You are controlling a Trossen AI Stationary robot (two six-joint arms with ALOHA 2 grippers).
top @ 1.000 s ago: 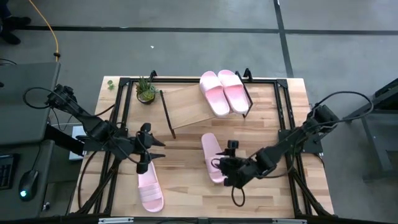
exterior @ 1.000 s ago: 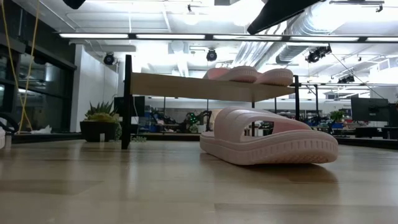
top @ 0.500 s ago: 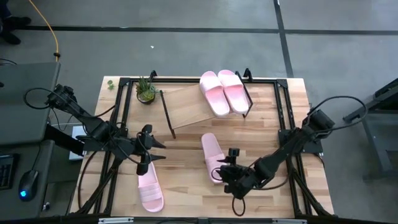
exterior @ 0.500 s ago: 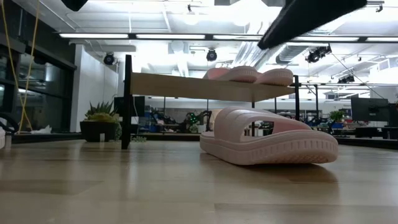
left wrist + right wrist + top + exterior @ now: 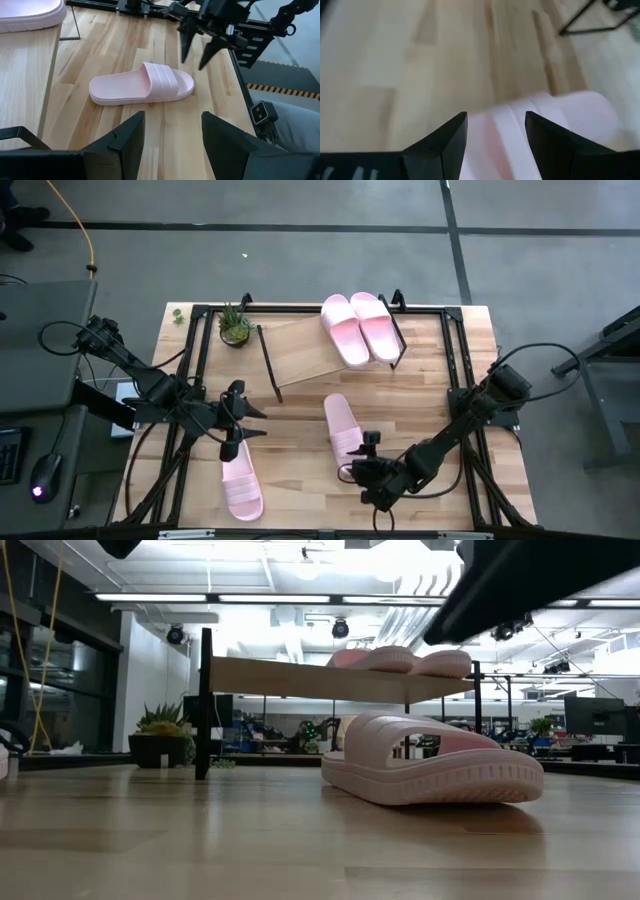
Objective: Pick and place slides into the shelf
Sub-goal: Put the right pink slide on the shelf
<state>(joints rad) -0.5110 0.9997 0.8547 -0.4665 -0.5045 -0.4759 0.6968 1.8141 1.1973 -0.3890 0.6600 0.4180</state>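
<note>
Halfway through: two pink slides [image 5: 356,326] sit side by side on the slanted shelf [image 5: 300,352], two remain on the table. The right gripper [image 5: 362,463], jaws apart and empty, hovers over the centre slide [image 5: 343,432]; the left gripper [image 5: 243,423], also open, waits above the fourth [image 5: 241,486].

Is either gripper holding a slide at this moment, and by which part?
Nothing is held. The right gripper is open beside the middle slide; the left gripper is open too.
</note>
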